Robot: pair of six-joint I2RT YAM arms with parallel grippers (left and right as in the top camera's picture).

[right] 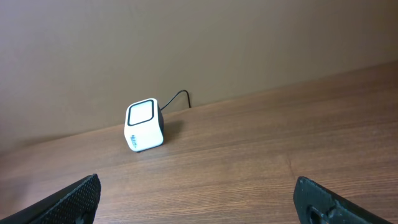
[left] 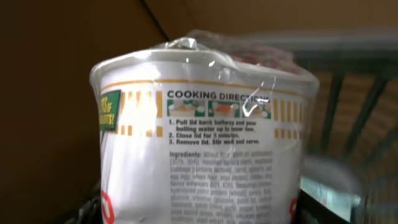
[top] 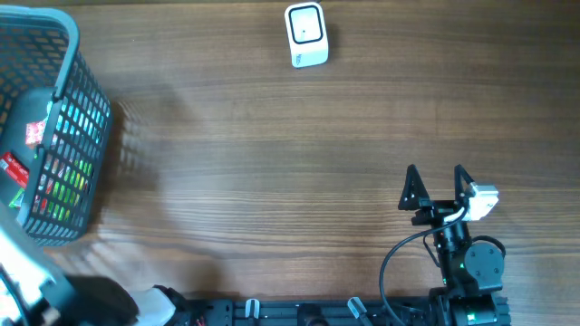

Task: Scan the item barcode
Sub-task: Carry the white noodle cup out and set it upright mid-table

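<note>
- Overhead: the wooden table (top: 272,136) carries a grey mesh basket (top: 82,118) at its far left edge, with red, white and green packaging showing through the bars.
- The white scanner (top: 305,34) sits near the far edge, about mid-table, well apart from the basket.
- The right pincer (top: 435,172) is low on the right side, its two dark fingers spread wide with nothing between them.
- The left arm (top: 32,281) is a blurred white and black shape at the lower left corner, close to the basket; its pincer cannot be made out here.
- Left wrist: a cup of noodles (left: 199,143) fills the frame — white, wrapped in clear film, with gold dashes round the rim and "COOKING DIRECTIONS" and an ingredients block facing the camera.
- The cup stands upright and the basket's bars show just to its right, so it is at the basket. No barcode is visible on this face.
- The left pincer's fingers do not show clearly, so I cannot tell whether it is open or gripping the cup.
- Right wrist: the scanner stands on the table near the wall, its window tilted up towards the camera and a dark cable running off behind it.
- The right pincer's fingertips (right: 74,196) sit at the two lower corners — far apart and empty.
</note>
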